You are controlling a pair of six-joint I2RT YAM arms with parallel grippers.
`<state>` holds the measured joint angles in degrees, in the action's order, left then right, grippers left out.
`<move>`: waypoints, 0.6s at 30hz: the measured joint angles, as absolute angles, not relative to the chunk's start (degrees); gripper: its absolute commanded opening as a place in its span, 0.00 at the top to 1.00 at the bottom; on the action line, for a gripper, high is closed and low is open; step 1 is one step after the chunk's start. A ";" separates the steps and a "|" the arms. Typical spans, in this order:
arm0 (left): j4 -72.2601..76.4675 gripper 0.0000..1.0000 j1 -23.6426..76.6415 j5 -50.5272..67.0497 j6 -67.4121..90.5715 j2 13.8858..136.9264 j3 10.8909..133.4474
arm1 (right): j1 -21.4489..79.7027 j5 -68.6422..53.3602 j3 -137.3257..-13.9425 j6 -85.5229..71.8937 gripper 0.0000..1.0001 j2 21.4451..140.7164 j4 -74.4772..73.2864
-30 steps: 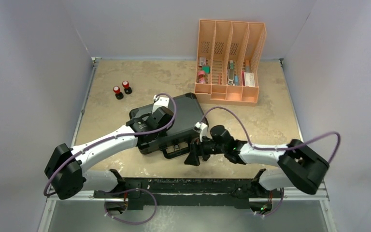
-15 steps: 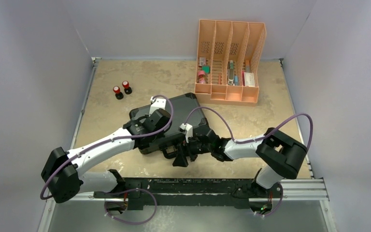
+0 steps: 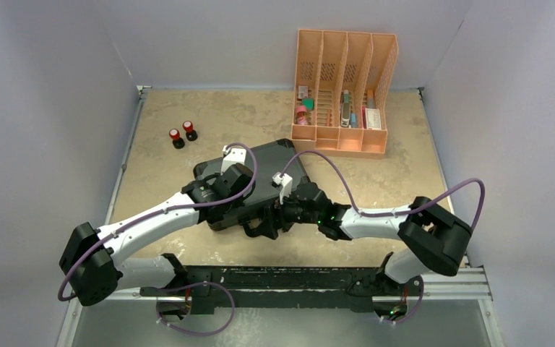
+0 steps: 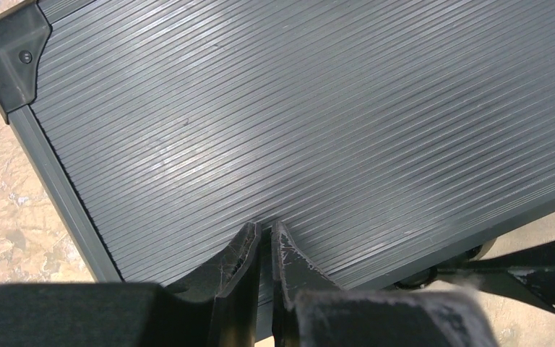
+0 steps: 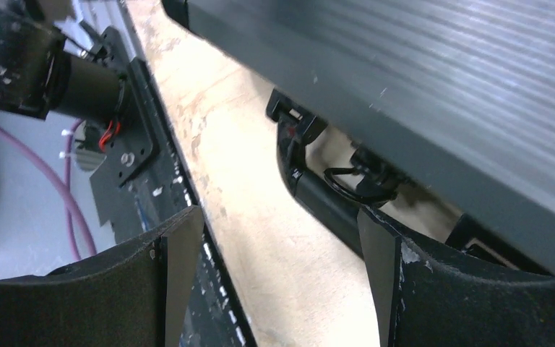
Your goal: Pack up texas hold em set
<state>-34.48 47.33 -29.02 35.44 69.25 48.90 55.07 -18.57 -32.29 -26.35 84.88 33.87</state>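
The texas hold em set shows only as a shut black ribbed briefcase [image 3: 283,163] lying flat on the table; what is inside is hidden. My left gripper [image 4: 264,230] is shut, and its tips rest on the ribbed lid [image 4: 296,108] near the front edge, holding nothing. My right gripper [image 5: 278,231] is open at the case's front side. One of its fingers [image 5: 383,253] sits right by the black handle [image 5: 318,196] and the other over the table. In the top view, the right gripper [image 3: 261,225] is at the case's near edge.
An orange slotted desk organizer [image 3: 343,94] stands at the back right, close behind the case. Two small red-topped black cylinders [image 3: 183,134] sit at the back left. The black base rail [image 3: 296,278] runs along the near table edge, just below the right gripper.
My right gripper has swung left and in, from beside the case to its handle side. My left gripper has shut its jaws on the lid. The case has not shifted.
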 measured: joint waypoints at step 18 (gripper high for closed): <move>-37.89 0.84 47.31 -31.20 35.55 67.66 48.90 | 55.48 -7.42 -35.05 -30.04 0.40 85.73 31.57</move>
